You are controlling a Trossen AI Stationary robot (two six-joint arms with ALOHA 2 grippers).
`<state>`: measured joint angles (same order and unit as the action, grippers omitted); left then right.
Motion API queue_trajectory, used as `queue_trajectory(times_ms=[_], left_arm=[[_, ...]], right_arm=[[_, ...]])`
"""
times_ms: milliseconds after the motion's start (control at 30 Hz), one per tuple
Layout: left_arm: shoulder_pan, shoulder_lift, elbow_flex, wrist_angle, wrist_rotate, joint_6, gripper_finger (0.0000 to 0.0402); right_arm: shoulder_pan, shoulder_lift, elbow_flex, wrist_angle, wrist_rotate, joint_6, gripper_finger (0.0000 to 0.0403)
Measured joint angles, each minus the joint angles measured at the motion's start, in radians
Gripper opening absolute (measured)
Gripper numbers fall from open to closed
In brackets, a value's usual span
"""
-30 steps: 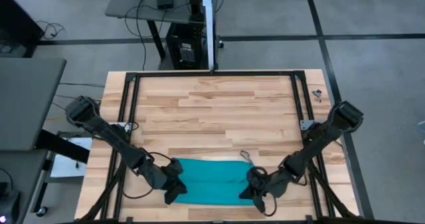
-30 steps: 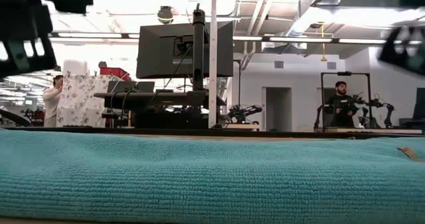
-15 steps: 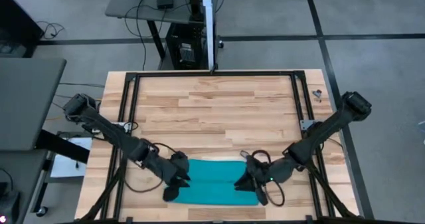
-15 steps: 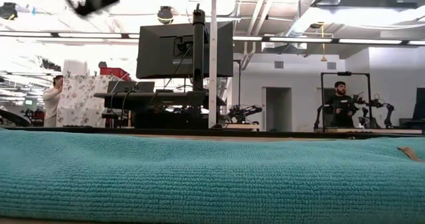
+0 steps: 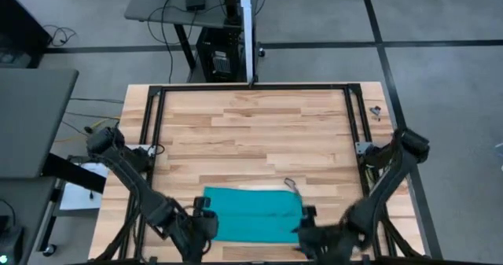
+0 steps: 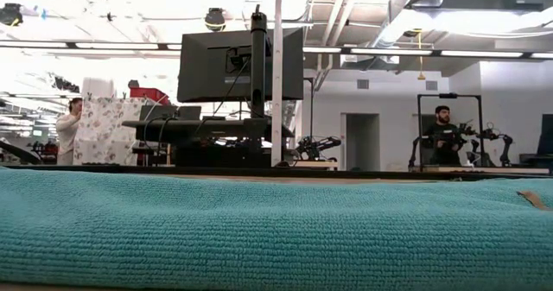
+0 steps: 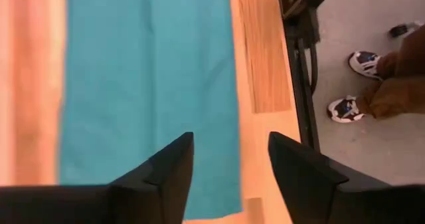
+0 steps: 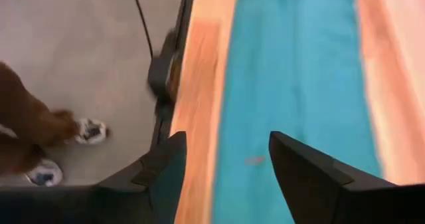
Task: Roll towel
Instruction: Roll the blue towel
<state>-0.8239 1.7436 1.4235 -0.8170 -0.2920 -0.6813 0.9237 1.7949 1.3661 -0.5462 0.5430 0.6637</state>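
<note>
1. The towel (image 5: 253, 214), plain teal, lies flat and spread as a long rectangle on the wooden table (image 5: 251, 131), near the table's front edge and about midway between its two sides.
2. A small pale tag (image 5: 291, 184) sticks out at the towel's far long edge, close to its right end.
3. The left hand (image 5: 206, 227) is at the towel's left end, near the front corner; its two dark fingers (image 7: 163, 174) stand apart, with nothing between them, above the cloth's short edge.
4. The right hand (image 5: 308, 235) is at the towel's right end, near the front corner; its fingers (image 8: 299, 167) are likewise spread and hold nothing, and the towel runs lengthwise away beneath them.
5. In the low view the towel (image 6: 276, 230) fills the lower part as a ribbed teal band, with the tag (image 6: 537, 199) at its right.
6. Beyond the table from the towel stands a monitor (image 6: 240, 64) on a stand; one person (image 6: 67, 131) stands off to its left and another person (image 6: 442, 136) to its right.
7. Both wrist views show a person's shoes (image 7: 362, 63) on the floor beside the table.
</note>
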Motion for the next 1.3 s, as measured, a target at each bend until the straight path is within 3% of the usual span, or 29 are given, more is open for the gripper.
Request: queue_trajectory(times_ms=[267, 533, 700, 967, 1300], left_arm=[[-0.06, 0.212, 0.072, -0.026, -0.003, -0.127, 0.0208], [-0.076, 0.37, 0.155, -0.074, -0.084, -0.094, 0.0201], [-0.072, 0.384, 0.176, -0.143, -0.157, -0.172, 0.0201], [-0.09, 0.386, 0.144, -0.12, -0.12, -0.172, 0.0201], [-0.07, 0.386, 0.143, -0.16, -0.205, -0.178, 0.0201]], right_arm=[[0.074, 0.191, 0.0, -0.002, 0.09, 0.169, 0.0214], [0.076, 0.258, 0.0, -0.008, 0.094, 0.202, 0.0214], [0.065, 0.253, 0.0, -0.012, 0.097, 0.203, 0.0214], [0.062, 0.254, 0.0, 0.004, 0.096, 0.203, 0.0214], [0.056, 0.254, -0.007, 0.007, 0.096, 0.115, 0.0214]])
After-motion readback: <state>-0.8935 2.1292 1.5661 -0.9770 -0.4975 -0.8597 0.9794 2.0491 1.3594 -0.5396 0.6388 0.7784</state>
